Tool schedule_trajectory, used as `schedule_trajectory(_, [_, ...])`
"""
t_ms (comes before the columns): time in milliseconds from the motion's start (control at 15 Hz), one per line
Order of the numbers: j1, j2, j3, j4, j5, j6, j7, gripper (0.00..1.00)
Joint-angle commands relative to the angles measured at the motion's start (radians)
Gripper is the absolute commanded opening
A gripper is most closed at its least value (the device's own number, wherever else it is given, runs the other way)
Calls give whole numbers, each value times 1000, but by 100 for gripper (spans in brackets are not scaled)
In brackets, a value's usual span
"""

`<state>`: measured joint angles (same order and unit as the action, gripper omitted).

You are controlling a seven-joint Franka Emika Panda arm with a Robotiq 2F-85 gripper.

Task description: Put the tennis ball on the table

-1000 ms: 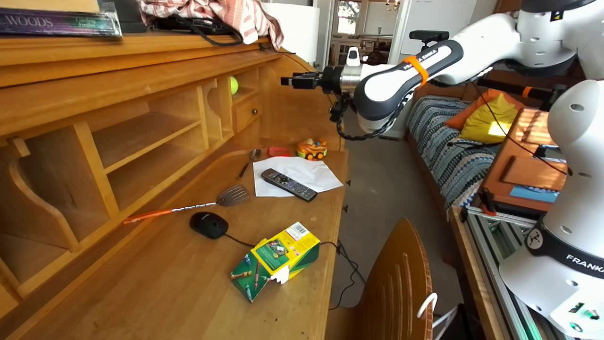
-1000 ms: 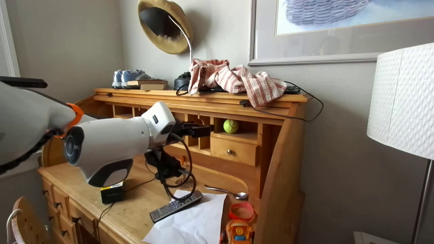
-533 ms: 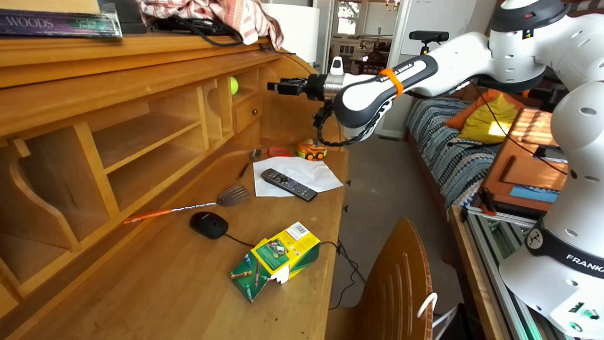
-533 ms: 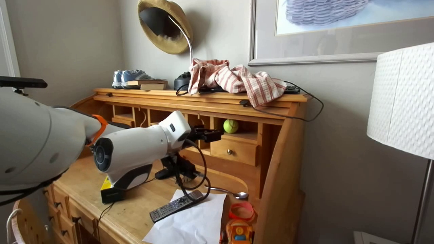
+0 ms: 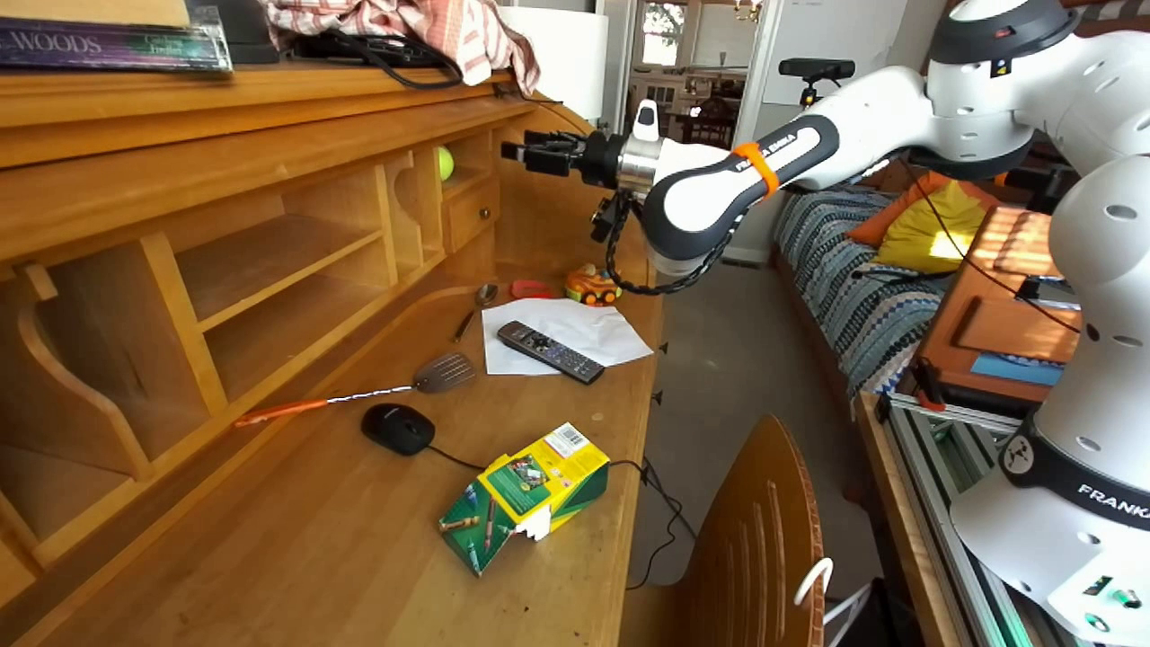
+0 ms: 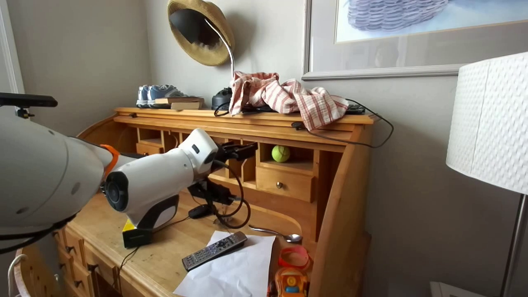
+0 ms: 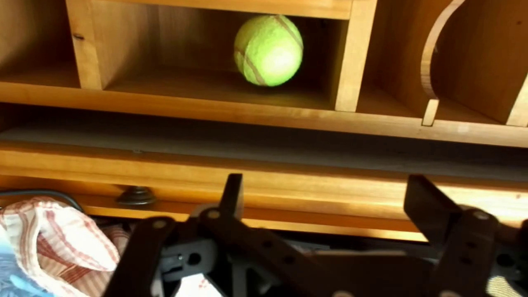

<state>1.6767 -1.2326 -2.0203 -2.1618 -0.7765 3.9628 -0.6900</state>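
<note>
The tennis ball (image 5: pixel 446 163) is fuzzy and yellow-green. It rests in an upper pigeonhole of the wooden table, above a small drawer; it shows whole in an exterior view (image 6: pixel 281 153) and in the wrist view (image 7: pixel 268 50), which stands upside down. The table's flat top (image 5: pixel 269 548) also shows in an exterior view (image 6: pixel 103 214). My gripper (image 5: pixel 519 146) is open and empty, in the air in front of the pigeonholes and apart from the ball. In the wrist view the gripper (image 7: pixel 325 178) has its fingers wide apart with wood and cloth behind them.
On the tabletop lie a remote (image 5: pixel 550 351) on white paper (image 5: pixel 593 328), a spatula (image 5: pixel 445 372), a black mouse (image 5: pixel 398 428), a crayon box (image 5: pixel 530 490), a spoon (image 6: pixel 293 238) and an orange toy (image 5: pixel 593 285). A wooden divider (image 7: pixel 355 53) stands beside the ball. A chair (image 5: pixel 764 530) stands in front.
My gripper moved towards the shelves and lower, then rose and drew slightly away from the ball in the last half second. The ball and the tabletop things have not moved.
</note>
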Motion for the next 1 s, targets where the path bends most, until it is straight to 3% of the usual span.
schedule_trajectory(0, [57, -37, -40, 34, -4, 88, -22, 100])
schedule_trajectory(400, [128, -73, -81, 159, 1, 91, -7, 100])
schedule_trajectory(933, [234, -166, -96, 400, -51, -26, 61, 100])
